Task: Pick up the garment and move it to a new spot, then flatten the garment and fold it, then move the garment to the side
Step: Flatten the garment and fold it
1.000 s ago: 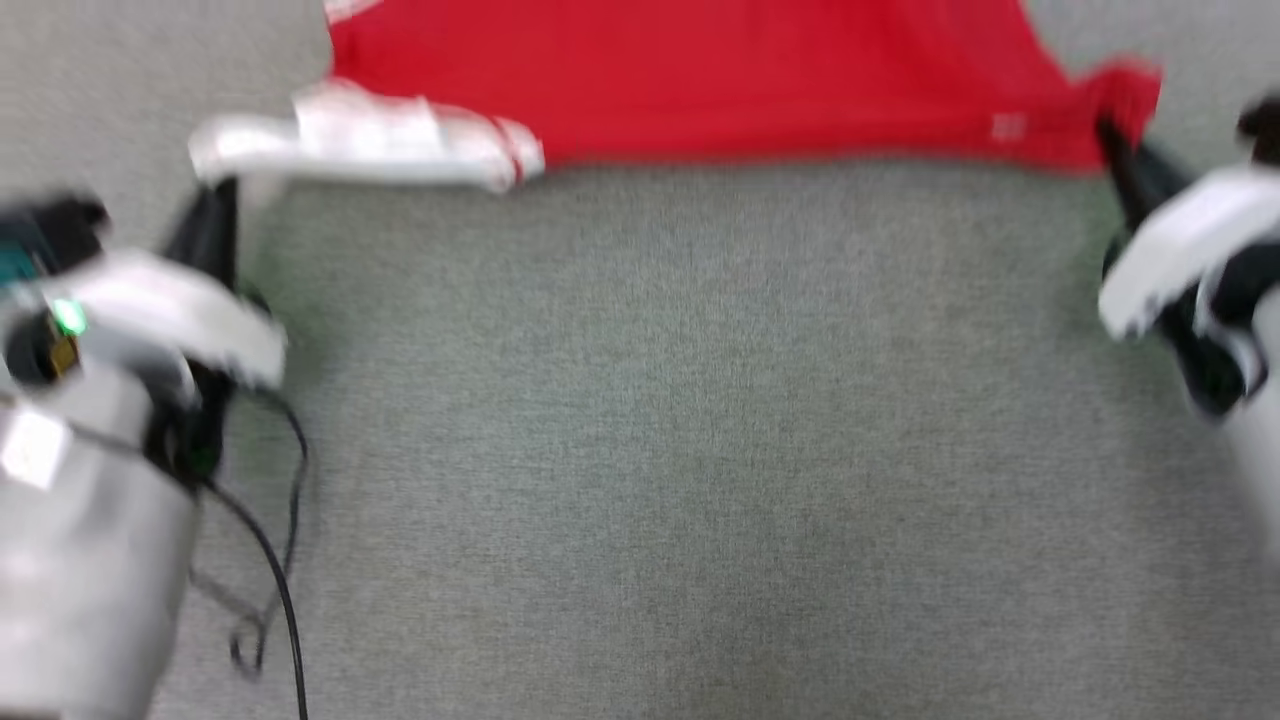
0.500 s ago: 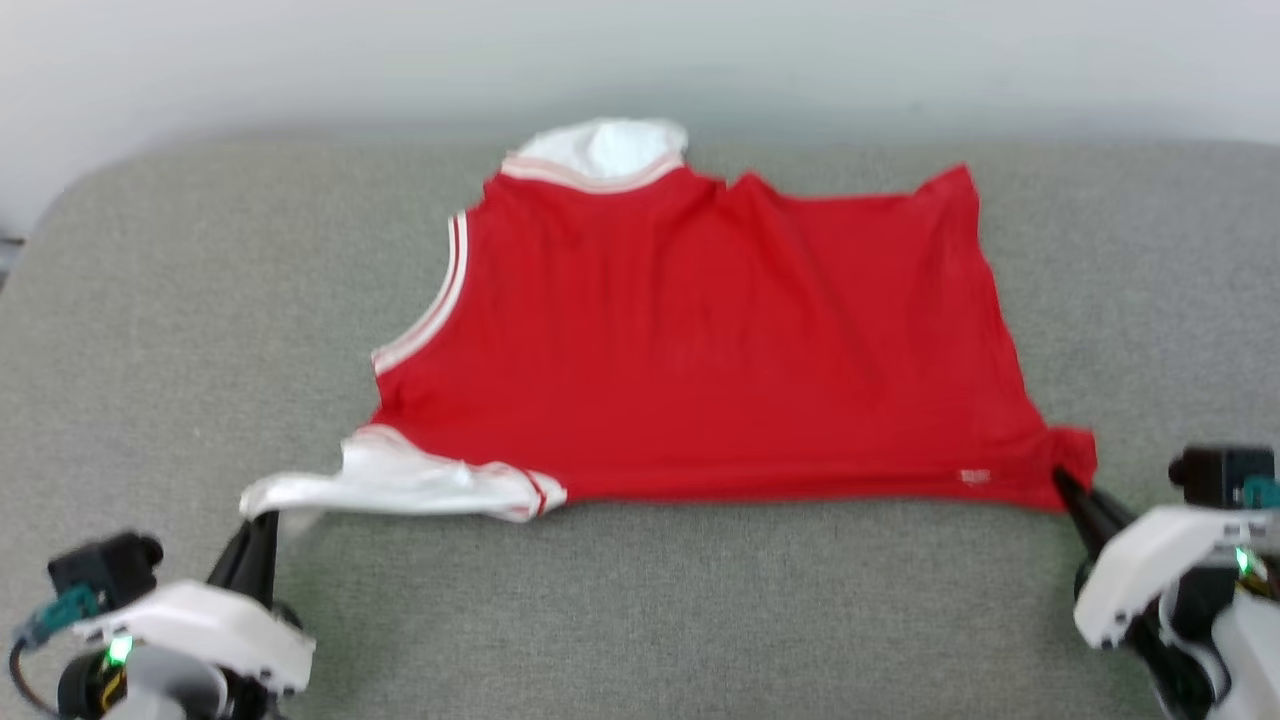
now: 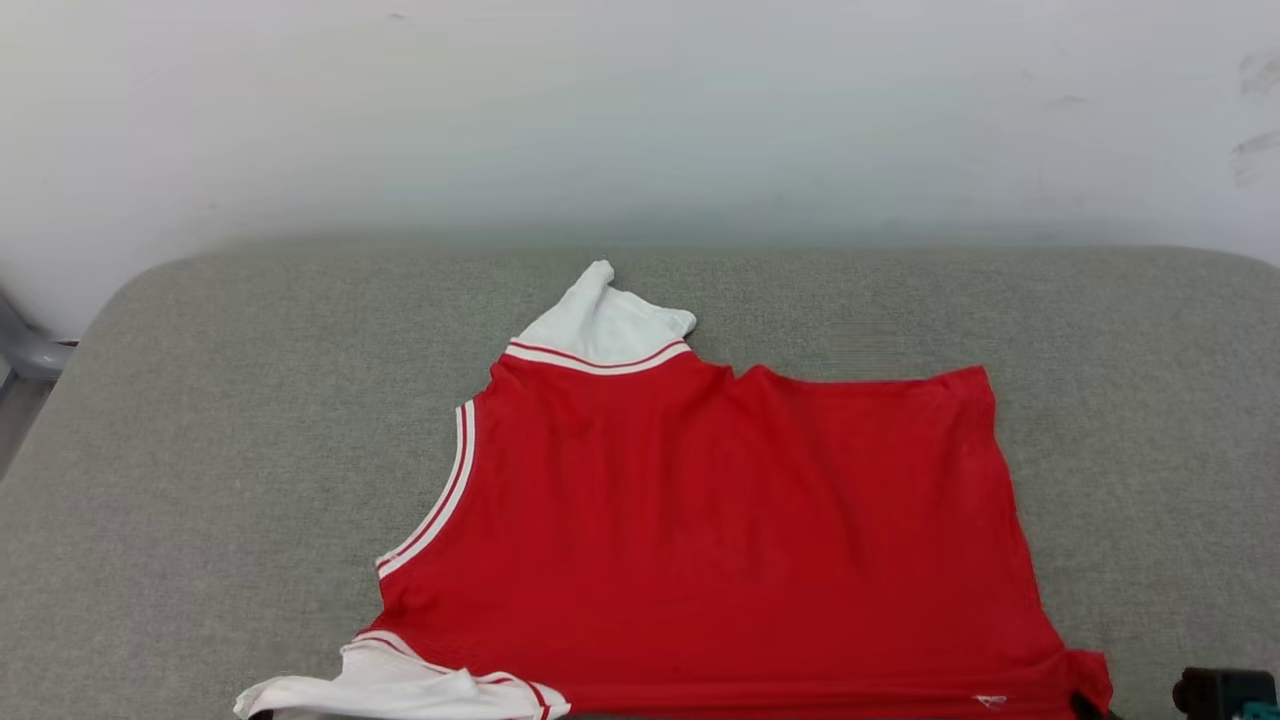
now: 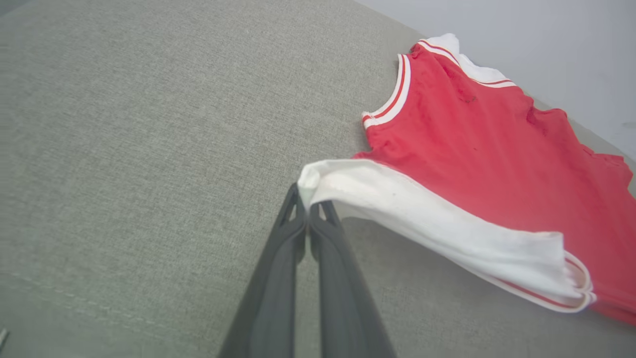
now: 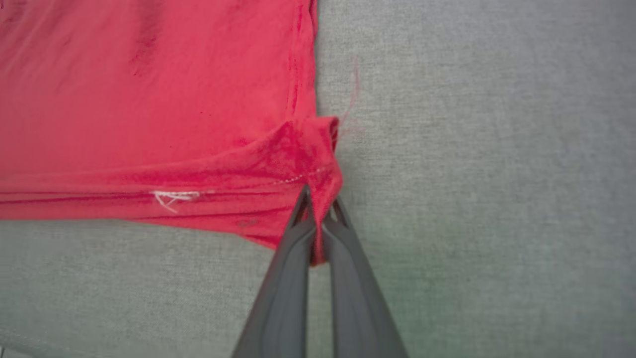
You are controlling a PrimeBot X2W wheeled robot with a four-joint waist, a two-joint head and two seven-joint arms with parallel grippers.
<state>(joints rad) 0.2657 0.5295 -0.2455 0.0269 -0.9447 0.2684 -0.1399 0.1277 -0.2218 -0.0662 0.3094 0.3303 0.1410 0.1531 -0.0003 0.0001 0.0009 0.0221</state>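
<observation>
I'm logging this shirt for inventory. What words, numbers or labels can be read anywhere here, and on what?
Nothing legible.
The garment: plain red cloth with striped trim, no letters or number on the face turned up.
Small white mark near its hem: too small to read; may be only stitching.

We see the garment spread flat on the grey cushion. One white sleeve points toward the wall; another sleeve bunches at lower left.
</observation>
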